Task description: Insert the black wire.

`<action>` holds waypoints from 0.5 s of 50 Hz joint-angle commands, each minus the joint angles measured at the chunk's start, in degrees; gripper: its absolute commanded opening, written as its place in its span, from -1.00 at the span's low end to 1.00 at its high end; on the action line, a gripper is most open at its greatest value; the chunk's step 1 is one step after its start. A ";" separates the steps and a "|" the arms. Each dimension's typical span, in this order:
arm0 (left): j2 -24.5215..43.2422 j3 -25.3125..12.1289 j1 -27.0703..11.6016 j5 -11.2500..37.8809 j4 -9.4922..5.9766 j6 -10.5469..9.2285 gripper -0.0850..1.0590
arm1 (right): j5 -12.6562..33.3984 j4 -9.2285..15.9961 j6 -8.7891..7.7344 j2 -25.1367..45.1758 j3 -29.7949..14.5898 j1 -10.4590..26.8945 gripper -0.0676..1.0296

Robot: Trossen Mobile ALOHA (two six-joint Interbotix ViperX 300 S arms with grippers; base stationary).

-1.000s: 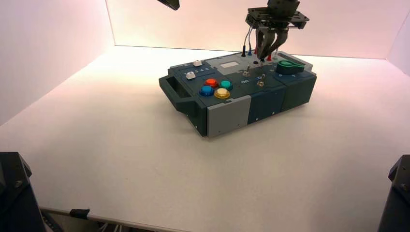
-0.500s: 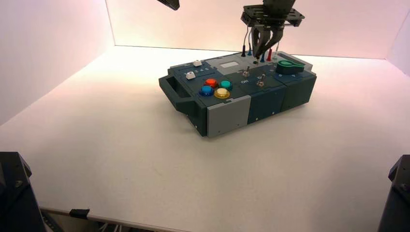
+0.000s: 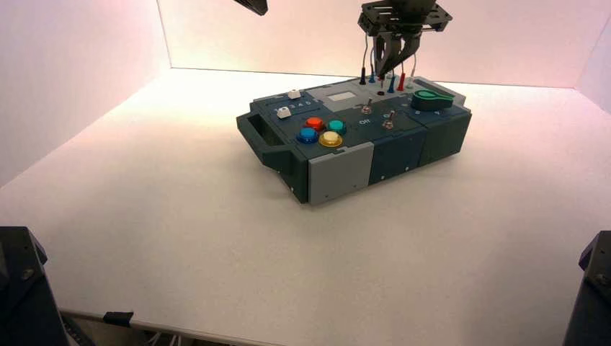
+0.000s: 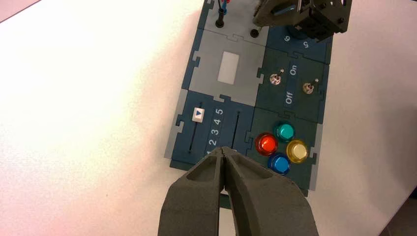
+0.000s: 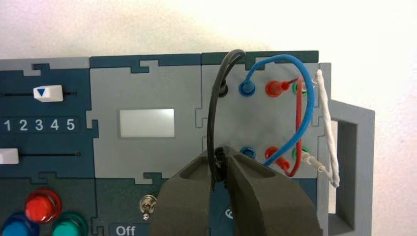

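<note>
The black wire [image 5: 212, 113] arches from its far plug, seated in a socket [image 5: 223, 91] on the grey wire panel, to its free black plug [image 5: 220, 155]. My right gripper [image 5: 221, 160] is shut on that free plug. In the high view the right gripper [image 3: 387, 71] hangs a little above the panel at the box's [image 3: 339, 169] far end. A bare dark socket [image 4: 254, 33] shows beside it in the left wrist view. My left gripper [image 4: 224, 152] is shut on nothing, high over the slider end, at the high view's top edge [image 3: 253, 6].
Blue [image 5: 300, 78], red [image 5: 298, 128] and white [image 5: 327, 132] leads loop over the same panel, close to the right fingers. Two toggle switches [image 4: 277, 77], coloured buttons [image 4: 278, 147], sliders [image 4: 197, 114] and a green knob [image 3: 432, 99] stand on the box. White walls enclose the table.
The right gripper has risen from the panel and drifted slightly left, still shut on the black plug. The left arm has not moved.
</note>
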 commanded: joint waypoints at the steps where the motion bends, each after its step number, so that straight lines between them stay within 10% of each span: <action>1: -1.05 -0.53 -0.26 -0.18 -0.09 0.09 -0.91 | -0.97 -0.18 0.00 -2.55 -0.35 0.18 -0.92; 25: -1.05 -0.53 -0.26 -0.09 -0.09 0.09 -0.91 | -4.31 -0.26 0.00 -1.58 1.58 0.18 -0.92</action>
